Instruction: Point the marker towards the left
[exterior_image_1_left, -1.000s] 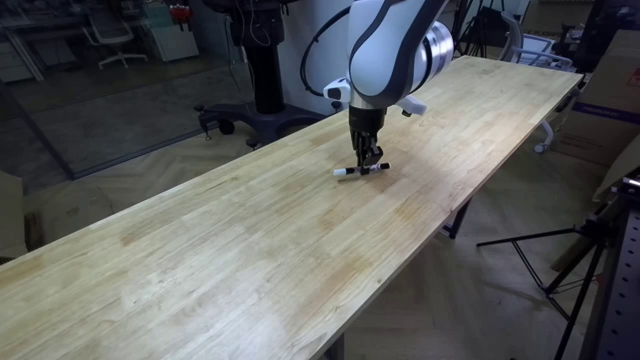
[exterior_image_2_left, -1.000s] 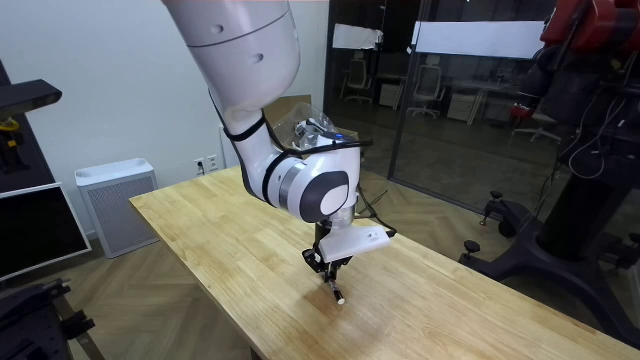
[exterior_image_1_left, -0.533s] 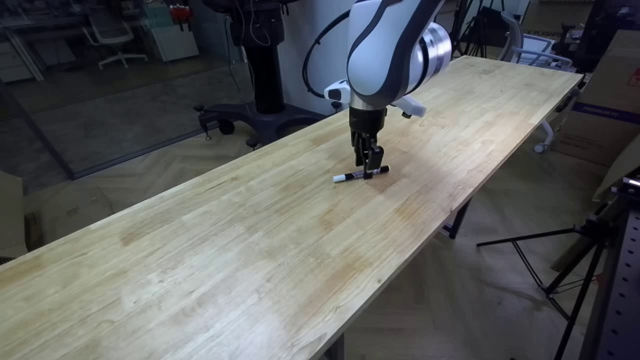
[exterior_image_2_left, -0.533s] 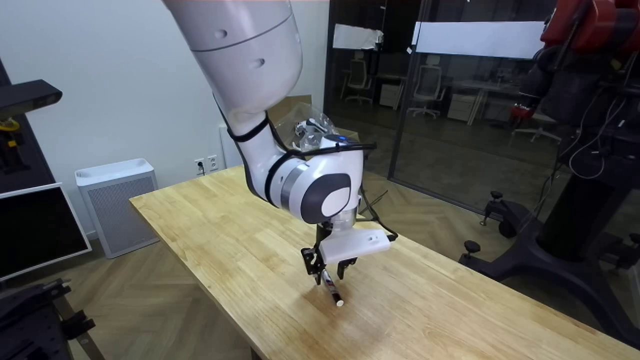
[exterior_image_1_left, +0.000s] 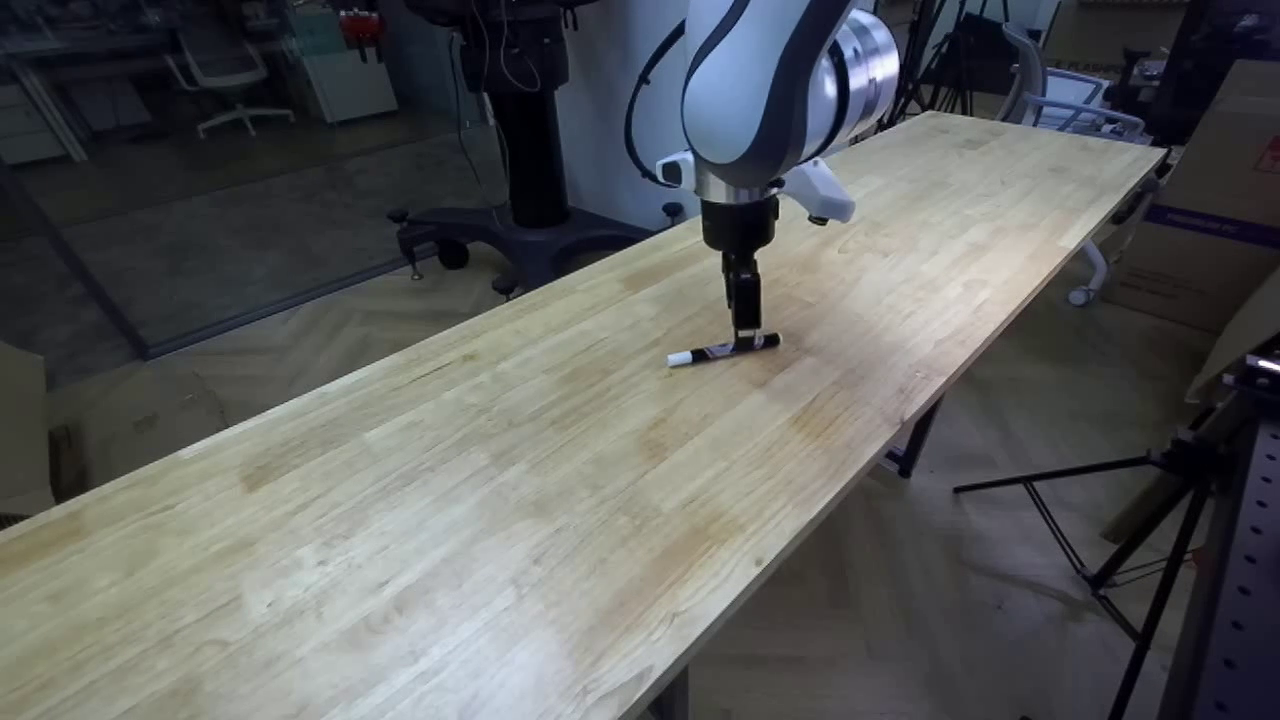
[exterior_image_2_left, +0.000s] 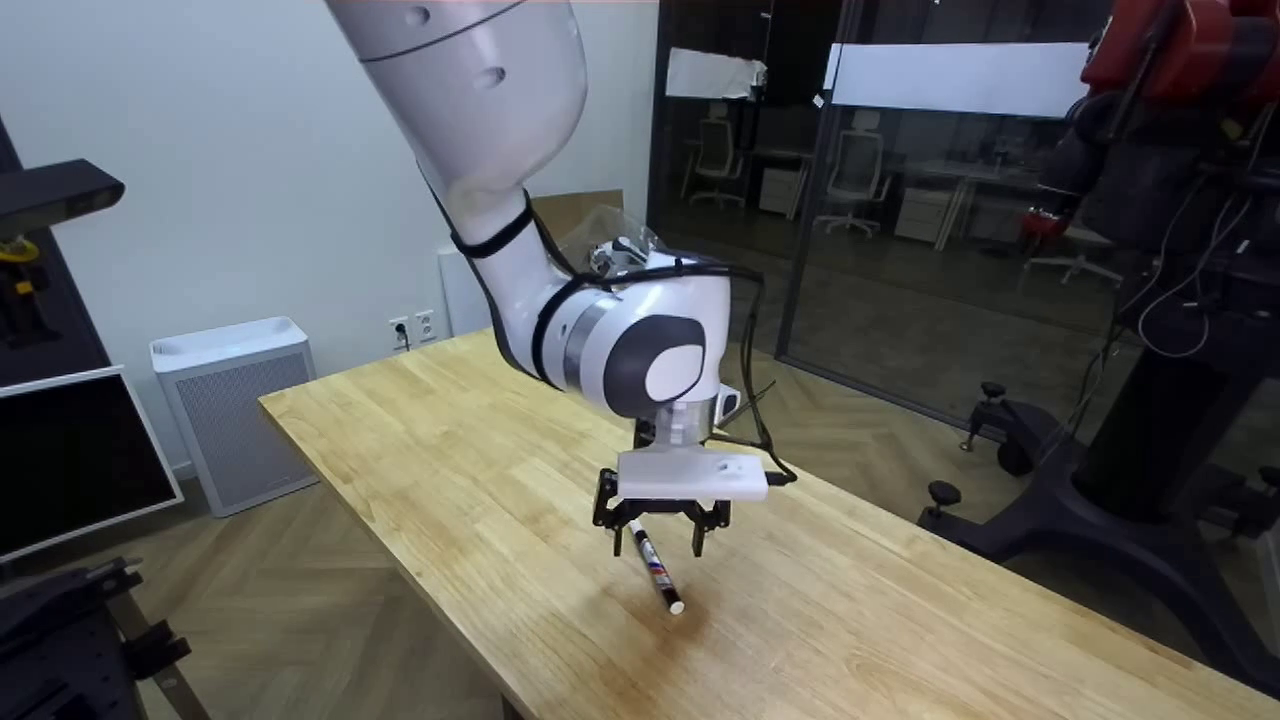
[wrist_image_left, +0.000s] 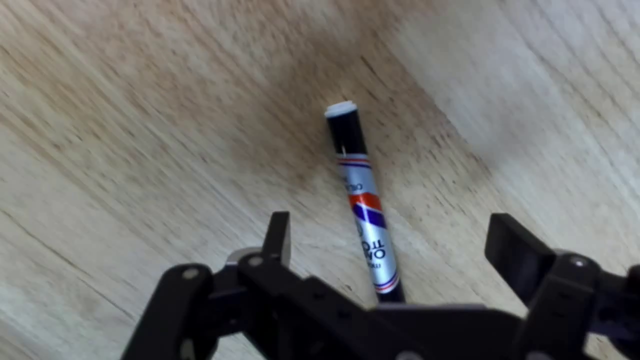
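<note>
The marker (wrist_image_left: 367, 210) lies flat on the wooden table, with black ends and a silver label with red and purple stripes. In an exterior view the marker (exterior_image_1_left: 715, 352) has its white cap toward the left of the picture. My gripper (exterior_image_2_left: 658, 546) is just above it with its fingers spread apart. The wrist view puts the marker between the two fingers (wrist_image_left: 277, 237), touching neither; its lower end is hidden behind the gripper body. Nothing is held.
The long wooden table (exterior_image_1_left: 450, 480) stretches out around the marker. A black wheeled stand (exterior_image_1_left: 530, 215) is beyond its far side, and a tripod (exterior_image_1_left: 1180, 470) stands off the near edge. A white box-shaped appliance (exterior_image_2_left: 240, 410) is on the floor near the wall.
The gripper has opened, letting go of the marker, which has dropped onto the table. My arm has then risen a little and the wrist has turned.
</note>
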